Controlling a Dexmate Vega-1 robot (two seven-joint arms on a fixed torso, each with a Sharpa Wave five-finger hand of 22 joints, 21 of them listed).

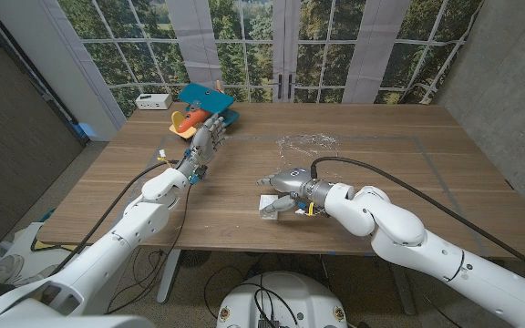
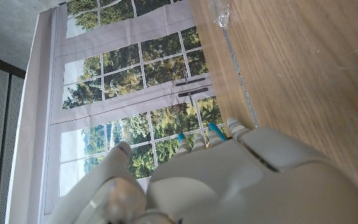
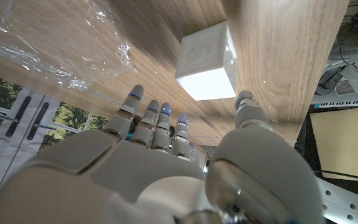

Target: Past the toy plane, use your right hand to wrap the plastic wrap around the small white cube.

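Note:
The small white cube [image 1: 269, 208] [image 3: 207, 59] sits near the table's front edge. My right hand [image 1: 286, 185] [image 3: 166, 168] hovers just over it with fingers spread and nothing held; the thumb reaches beside the cube. The crumpled clear plastic wrap [image 1: 308, 143] [image 3: 55, 43] lies on the wood farther back, apart from the cube and beyond my right fingertips. The toy plane [image 1: 204, 107], blue with an orange body, stands at the far left of the table. My left hand [image 1: 204, 143] [image 2: 229, 180] is stretched out just short of it, fingers extended and holding nothing.
A small white box [image 1: 155, 100] lies at the table's far left corner behind the plane. Thin tape lines [image 1: 427, 150] mark a rectangle on the wooden table [image 1: 399, 164]. A corner of the plastic wrap [image 2: 219, 14] shows in the left wrist view.

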